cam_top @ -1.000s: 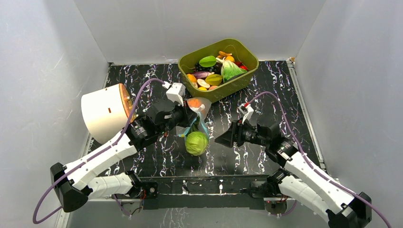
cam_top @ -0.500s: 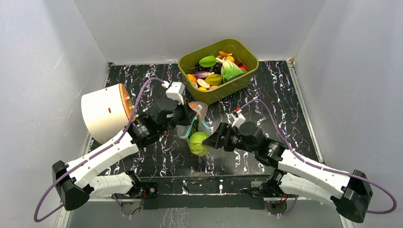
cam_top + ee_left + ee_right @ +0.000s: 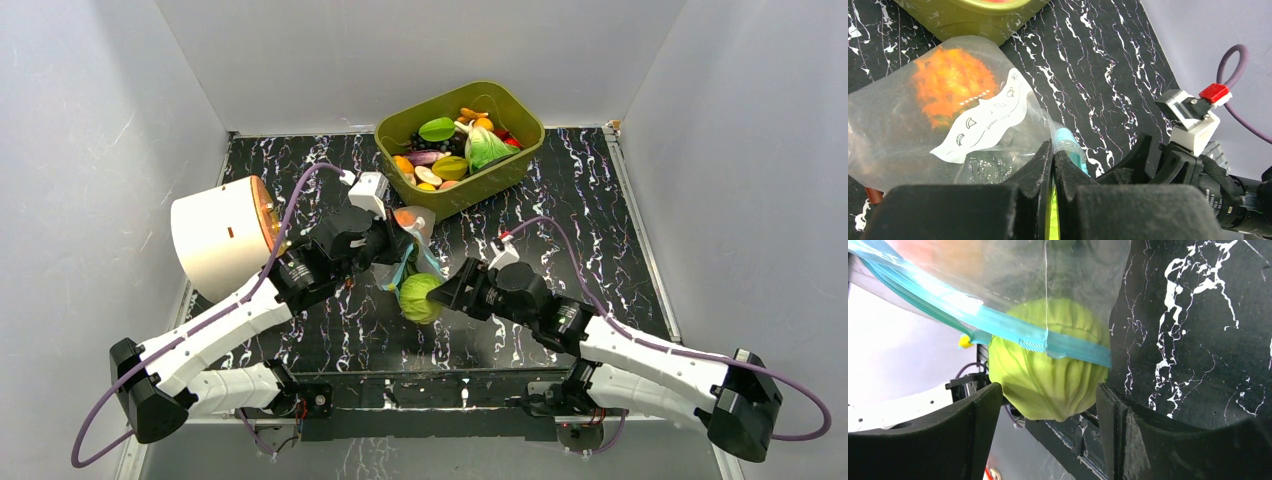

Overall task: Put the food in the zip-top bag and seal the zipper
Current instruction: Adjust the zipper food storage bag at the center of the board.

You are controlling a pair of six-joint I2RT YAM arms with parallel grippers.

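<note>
The clear zip-top bag (image 3: 412, 232) hangs from my left gripper (image 3: 399, 264), which is shut on its light-blue zipper (image 3: 1071, 148). An orange food item (image 3: 952, 84) lies inside the bag (image 3: 908, 135). The round pale-green cabbage (image 3: 418, 298) sits at the bag's mouth. In the right wrist view the zipper (image 3: 998, 322) crosses its upper part and most of the cabbage (image 3: 1048, 377) sticks out below. My right gripper (image 3: 442, 294) is open, with one finger (image 3: 970, 432) on each side of the cabbage.
An olive-green tub (image 3: 525, 150) with several toy foods stands at the back centre. A white cylinder (image 3: 218, 235) lies on its side at the left edge. The table (image 3: 600, 220) is black with white marbling.
My right arm has swung left and its open jaws now flank the cabbage. My left gripper holds the bag in nearly the same place.
</note>
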